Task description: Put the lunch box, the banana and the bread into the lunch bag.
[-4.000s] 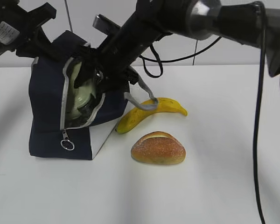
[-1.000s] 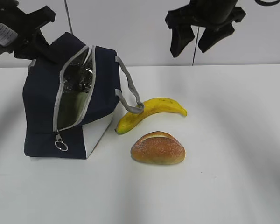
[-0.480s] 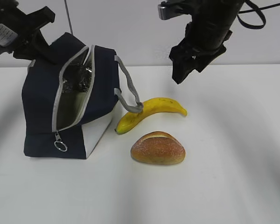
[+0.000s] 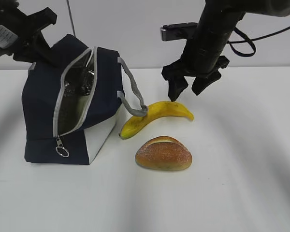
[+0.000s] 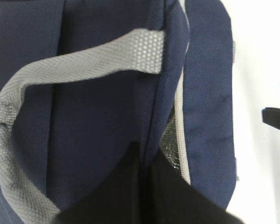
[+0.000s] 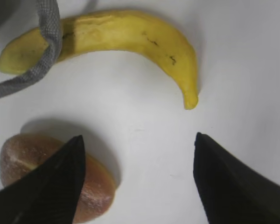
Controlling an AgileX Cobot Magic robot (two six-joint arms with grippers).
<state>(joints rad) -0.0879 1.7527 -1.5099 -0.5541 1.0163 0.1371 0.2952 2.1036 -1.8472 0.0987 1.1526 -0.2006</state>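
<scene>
Exterior view: the right gripper (image 4: 187, 89) hovers, jaws spread and empty, just above the banana (image 4: 157, 116), beside the bread (image 4: 164, 153); the left gripper's state is hidden behind the lunch bag (image 4: 43, 111), apparently steadying it.

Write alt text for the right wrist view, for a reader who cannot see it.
Seen from above, the open right pincer hangs over a white table, above a banana and a bread roll. The banana curves across the top, with a grey bag strap draped over its left end. The roll sits at lower left, partly hidden by one dark finger.
</scene>
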